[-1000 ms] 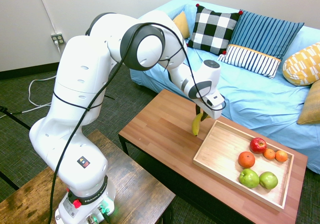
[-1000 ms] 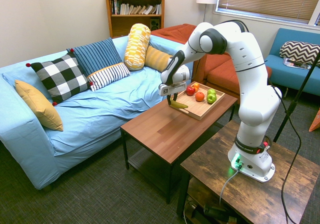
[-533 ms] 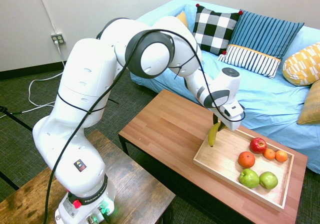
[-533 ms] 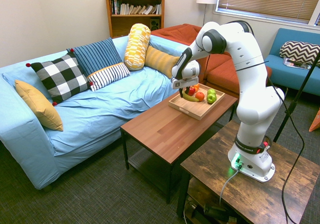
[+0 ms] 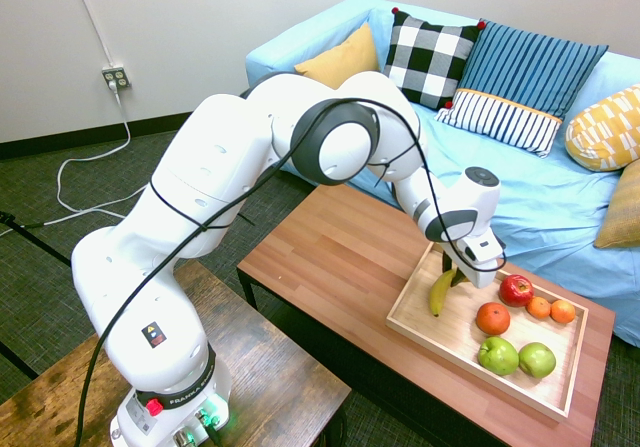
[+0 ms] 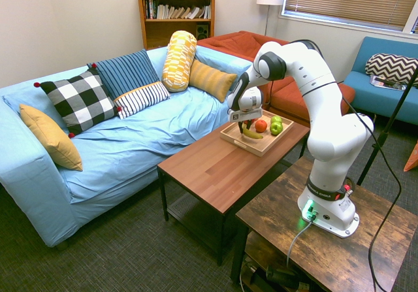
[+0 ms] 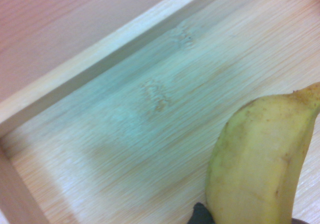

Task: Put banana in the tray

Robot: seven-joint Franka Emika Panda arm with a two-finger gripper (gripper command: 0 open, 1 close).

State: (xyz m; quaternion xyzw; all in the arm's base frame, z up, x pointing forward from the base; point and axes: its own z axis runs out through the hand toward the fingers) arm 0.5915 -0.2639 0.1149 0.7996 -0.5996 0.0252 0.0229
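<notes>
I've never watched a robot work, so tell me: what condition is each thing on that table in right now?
gripper: shut on the banana, pointing down.
banana: held, hanging over the tray's bare end.
tray: flat on the table, fruit at its far end.
apples and oranges: resting loose in the tray.

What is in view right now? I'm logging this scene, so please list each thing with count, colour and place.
banana: one, yellow, hanging from the gripper over the tray's near end
tray: one, light wood, on the coffee table
apples: one red, two green, in the tray
oranges: three, orange, in the tray
coffee table: one, reddish-brown wood, before the sofa
sofa: one, light blue cover, behind the table
pillows: several, checked, striped, yellow, on the sofa
bookshelf: one, wooden, behind the sofa
gripper: one, white arm, shut on the banana
</notes>
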